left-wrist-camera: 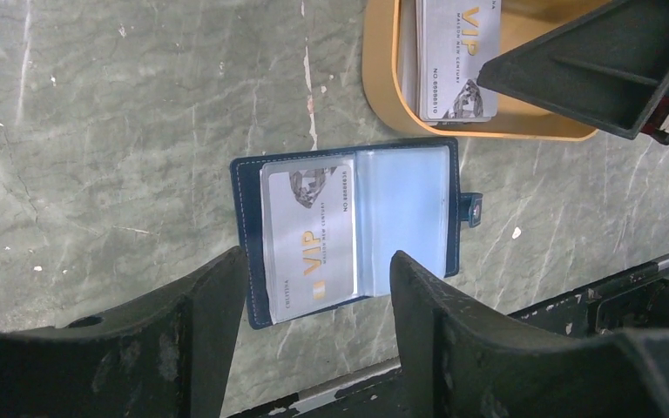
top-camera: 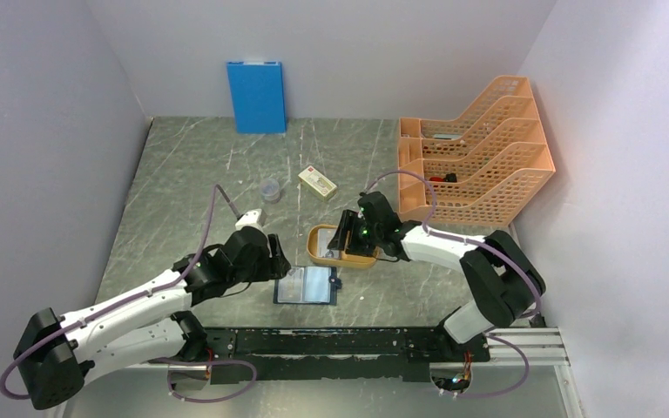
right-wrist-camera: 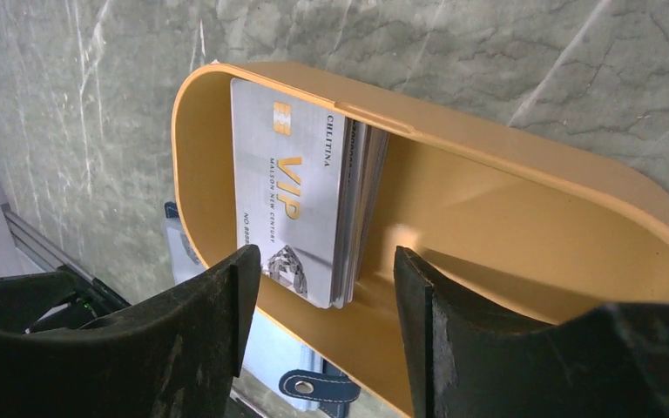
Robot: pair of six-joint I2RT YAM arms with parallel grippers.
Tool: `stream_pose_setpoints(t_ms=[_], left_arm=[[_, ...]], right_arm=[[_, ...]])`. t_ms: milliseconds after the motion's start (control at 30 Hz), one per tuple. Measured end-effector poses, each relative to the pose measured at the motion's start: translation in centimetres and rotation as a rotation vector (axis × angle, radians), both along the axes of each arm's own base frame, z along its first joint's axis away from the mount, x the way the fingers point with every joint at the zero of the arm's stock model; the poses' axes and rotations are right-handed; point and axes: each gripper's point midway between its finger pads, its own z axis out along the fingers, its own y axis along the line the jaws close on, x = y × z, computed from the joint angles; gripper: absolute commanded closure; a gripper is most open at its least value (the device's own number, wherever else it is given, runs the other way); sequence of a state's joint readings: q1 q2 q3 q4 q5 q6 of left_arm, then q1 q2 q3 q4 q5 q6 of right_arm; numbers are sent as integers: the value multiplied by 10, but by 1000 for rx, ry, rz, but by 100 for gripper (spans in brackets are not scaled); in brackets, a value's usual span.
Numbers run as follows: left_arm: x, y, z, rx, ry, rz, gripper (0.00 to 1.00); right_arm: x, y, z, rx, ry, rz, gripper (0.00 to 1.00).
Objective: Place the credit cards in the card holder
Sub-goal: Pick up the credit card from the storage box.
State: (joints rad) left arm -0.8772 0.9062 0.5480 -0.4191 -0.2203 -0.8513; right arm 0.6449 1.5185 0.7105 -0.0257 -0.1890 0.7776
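Note:
The dark navy card holder (top-camera: 307, 285) lies open and flat on the marble table, its snap tab (left-wrist-camera: 475, 209) pointing right. One silver VIP credit card (left-wrist-camera: 309, 231) sits in its left clear pocket. My left gripper (left-wrist-camera: 318, 261) hovers open well above the holder's far left corner, holding nothing. A stack of several credit cards (right-wrist-camera: 292, 200) leans against the end wall of the orange oval tray (right-wrist-camera: 488, 144). Over that tray my right gripper (right-wrist-camera: 322, 261) stands open, its fingers apart on either side of the stack's lower corner and not touching it.
A bright blue folder (top-camera: 256, 96) leans on the back wall. An orange mesh file rack (top-camera: 479, 148) stands at the right. A cream box (top-camera: 317, 183) and a small clear cup (top-camera: 269, 190) lie mid-table. A black rail (top-camera: 340, 344) runs along the near edge.

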Motion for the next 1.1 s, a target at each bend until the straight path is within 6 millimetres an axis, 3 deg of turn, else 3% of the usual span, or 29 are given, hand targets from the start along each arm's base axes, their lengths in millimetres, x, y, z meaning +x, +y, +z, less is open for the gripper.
stream_pose_setpoints(t_ms=[367, 533, 700, 800, 933, 1100], left_arm=[[0, 0, -9, 28, 24, -1, 36], [0, -1, -11, 31, 30, -2, 37], [0, -1, -13, 35, 34, -3, 37], [0, -1, -13, 35, 34, -3, 37], [0, -2, -14, 36, 38, -4, 37], [-1, -2, -17, 41, 49, -9, 37]], right_arm=[[0, -10, -11, 30, 24, -5, 60], [-1, -12, -10, 52, 24, -1, 59], [-3, -18, -6, 66, 12, -11, 47], [-2, -15, 1, 86, -6, 1, 45], [-1, -11, 4, 103, -11, 25, 48], [1, -6, -2, 95, 7, 50, 59]])
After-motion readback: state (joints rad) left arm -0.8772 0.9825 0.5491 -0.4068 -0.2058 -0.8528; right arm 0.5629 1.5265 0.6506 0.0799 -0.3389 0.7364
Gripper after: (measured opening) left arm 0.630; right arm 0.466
